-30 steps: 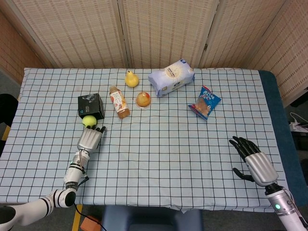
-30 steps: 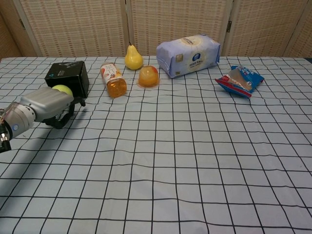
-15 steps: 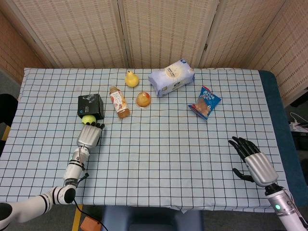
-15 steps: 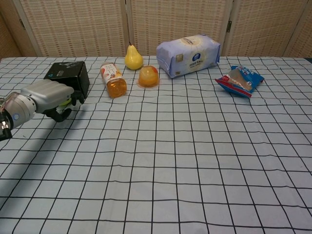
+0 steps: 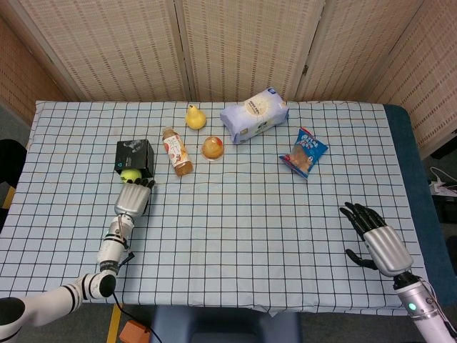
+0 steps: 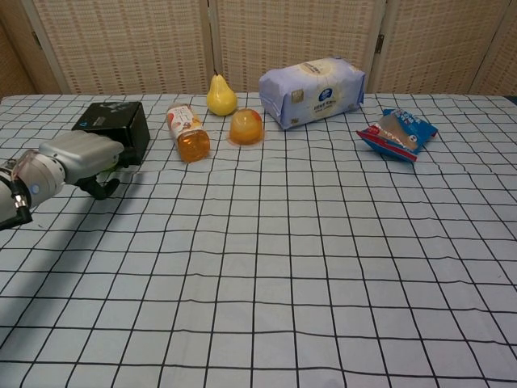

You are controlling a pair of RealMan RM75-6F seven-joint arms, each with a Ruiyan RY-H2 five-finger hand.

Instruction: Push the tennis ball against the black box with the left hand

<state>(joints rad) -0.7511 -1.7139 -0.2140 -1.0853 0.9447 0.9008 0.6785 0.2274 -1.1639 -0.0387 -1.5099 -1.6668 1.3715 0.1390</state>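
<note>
The yellow-green tennis ball (image 5: 129,174) lies against the near side of the black box (image 5: 136,156) at the table's left. My left hand (image 5: 133,198) is stretched out just behind the ball, with its fingertips touching the ball and nothing held. In the chest view the left hand (image 6: 81,158) reaches up to the black box (image 6: 113,125) and hides the ball. My right hand (image 5: 375,239) hovers near the table's front right, its fingers spread and nothing in them.
To the right of the box lie a small bottle (image 5: 176,151) and an orange jelly cup (image 5: 212,148), with a yellow pear (image 5: 195,117) behind them. Further right are a white-blue package (image 5: 254,114) and a blue snack bag (image 5: 304,152).
My left hand has slid forward towards the box, rolling the tennis ball ahead of it until it meets the box. The right hand has not moved.
</note>
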